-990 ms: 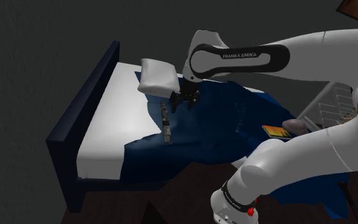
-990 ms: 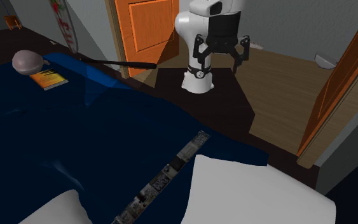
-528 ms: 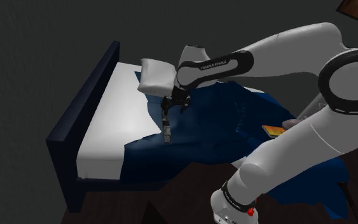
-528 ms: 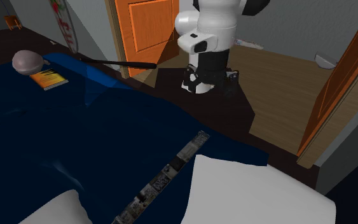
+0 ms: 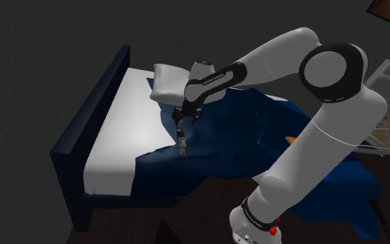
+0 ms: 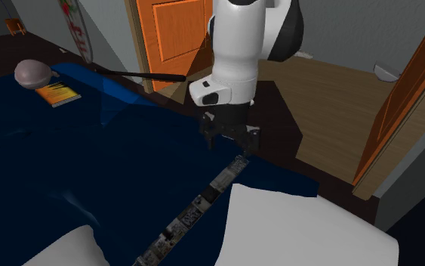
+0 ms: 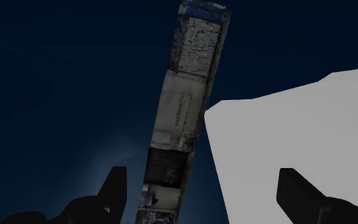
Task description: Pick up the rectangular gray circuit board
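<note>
The circuit board is a long, narrow gray strip with dark patches, lying flat on a dark blue blanket. It runs along the edge of the bare white mattress. My gripper hovers open above the board's middle part. In the second exterior view the gripper points down over the board. From the wrist, the board stretches away between the two spread fingers, closer to one finger and touching neither. Nothing is held.
The white mattress lies beside the board, under one finger. A navy bed frame borders the white mattress. An orange book and a round gray object sit far across the blanket. Orange doors stand behind the arm.
The arm has swung toward the shoulder view's left and lowered. The gripper has come down from well above the blanket to above the board's middle part, still open.
</note>
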You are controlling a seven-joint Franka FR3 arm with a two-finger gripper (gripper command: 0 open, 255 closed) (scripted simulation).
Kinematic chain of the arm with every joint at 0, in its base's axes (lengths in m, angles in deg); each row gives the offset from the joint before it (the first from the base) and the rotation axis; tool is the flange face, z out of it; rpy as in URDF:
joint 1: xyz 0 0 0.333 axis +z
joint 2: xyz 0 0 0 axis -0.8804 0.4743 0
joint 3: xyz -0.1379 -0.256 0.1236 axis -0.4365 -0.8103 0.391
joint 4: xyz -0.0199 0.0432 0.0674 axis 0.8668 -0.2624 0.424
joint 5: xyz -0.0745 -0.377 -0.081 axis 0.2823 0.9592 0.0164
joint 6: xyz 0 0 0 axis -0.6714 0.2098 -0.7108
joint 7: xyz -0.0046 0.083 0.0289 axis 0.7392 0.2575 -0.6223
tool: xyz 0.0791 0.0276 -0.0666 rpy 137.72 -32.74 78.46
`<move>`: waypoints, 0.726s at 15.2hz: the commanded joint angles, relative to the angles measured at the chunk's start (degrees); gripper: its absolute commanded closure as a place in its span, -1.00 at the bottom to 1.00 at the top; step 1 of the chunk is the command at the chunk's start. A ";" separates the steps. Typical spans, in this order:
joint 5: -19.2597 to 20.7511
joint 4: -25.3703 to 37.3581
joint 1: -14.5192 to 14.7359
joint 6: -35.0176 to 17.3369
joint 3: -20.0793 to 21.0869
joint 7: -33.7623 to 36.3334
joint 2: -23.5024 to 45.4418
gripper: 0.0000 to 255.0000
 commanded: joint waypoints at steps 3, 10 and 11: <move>2.11 4.53 -0.77 -5.15 -1.30 3.63 8.49 -1.00; 3.63 10.48 -1.23 -10.55 -3.53 6.83 18.57 -1.00; 3.68 10.50 -1.21 -11.19 -3.56 6.90 19.23 -1.00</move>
